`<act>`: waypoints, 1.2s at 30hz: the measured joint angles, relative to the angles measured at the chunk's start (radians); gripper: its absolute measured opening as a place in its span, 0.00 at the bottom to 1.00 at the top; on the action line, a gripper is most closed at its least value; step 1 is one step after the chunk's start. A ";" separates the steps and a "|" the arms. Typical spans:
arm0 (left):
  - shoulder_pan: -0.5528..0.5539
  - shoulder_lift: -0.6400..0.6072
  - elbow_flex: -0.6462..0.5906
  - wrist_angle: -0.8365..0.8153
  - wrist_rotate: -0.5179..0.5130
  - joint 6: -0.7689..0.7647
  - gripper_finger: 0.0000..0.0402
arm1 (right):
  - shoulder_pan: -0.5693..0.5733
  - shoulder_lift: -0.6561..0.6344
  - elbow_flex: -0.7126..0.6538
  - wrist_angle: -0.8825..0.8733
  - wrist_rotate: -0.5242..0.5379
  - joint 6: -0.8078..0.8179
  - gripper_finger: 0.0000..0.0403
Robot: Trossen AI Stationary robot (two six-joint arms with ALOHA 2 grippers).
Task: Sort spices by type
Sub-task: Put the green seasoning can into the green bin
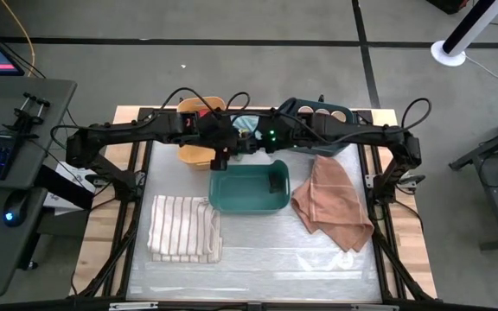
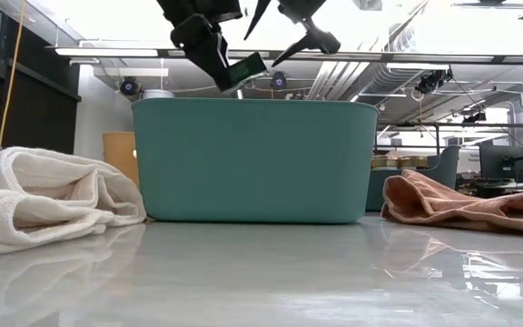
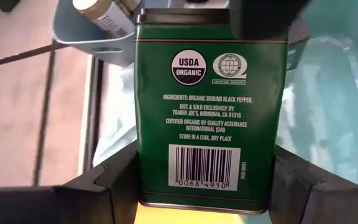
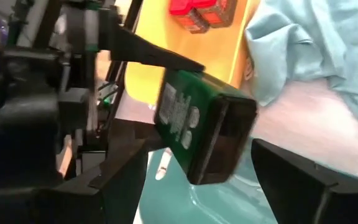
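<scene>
Above teal bin (image 2: 254, 159), left gripper (image 3: 207, 186) holds partly hidden tin (image 3: 207, 112).

Overhead, table-level, two close wrist views.

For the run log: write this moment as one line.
left gripper: shut on pepper tin | right gripper: jaws open beside it | place: above teal bin
</scene>
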 joint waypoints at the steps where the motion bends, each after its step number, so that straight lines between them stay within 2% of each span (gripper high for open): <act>1: 0.000 0.000 0.000 0.000 -0.015 0.006 0.58 | -0.001 0.000 0.000 -0.006 0.003 0.000 0.70; 4: 0.000 -0.002 0.000 0.001 -0.050 0.023 0.58 | -0.001 0.000 0.000 -0.008 0.030 0.008 0.70; 11: 0.000 -0.038 0.000 0.026 -0.051 0.033 0.59 | -0.012 0.000 0.000 0.007 0.049 0.019 0.70; 17: 0.000 -0.094 0.001 0.129 0.013 0.025 0.59 | -0.015 0.000 0.000 0.113 0.043 -0.009 0.70; 23: 0.003 -0.097 0.001 0.110 0.016 0.024 0.59 | -0.015 0.000 0.000 0.128 0.041 -0.027 0.67; 28: 0.002 -0.091 0.001 0.108 0.014 0.023 0.60 | -0.015 0.000 0.000 0.128 0.041 -0.027 0.57; 34: 0.002 -0.090 0.000 0.134 0.002 0.026 0.60 | -0.015 -0.001 0.001 0.141 0.041 -0.017 0.32; 36: 0.002 -0.090 0.000 0.151 -0.014 0.029 0.61 | -0.017 -0.004 0.002 0.143 0.041 -0.016 0.28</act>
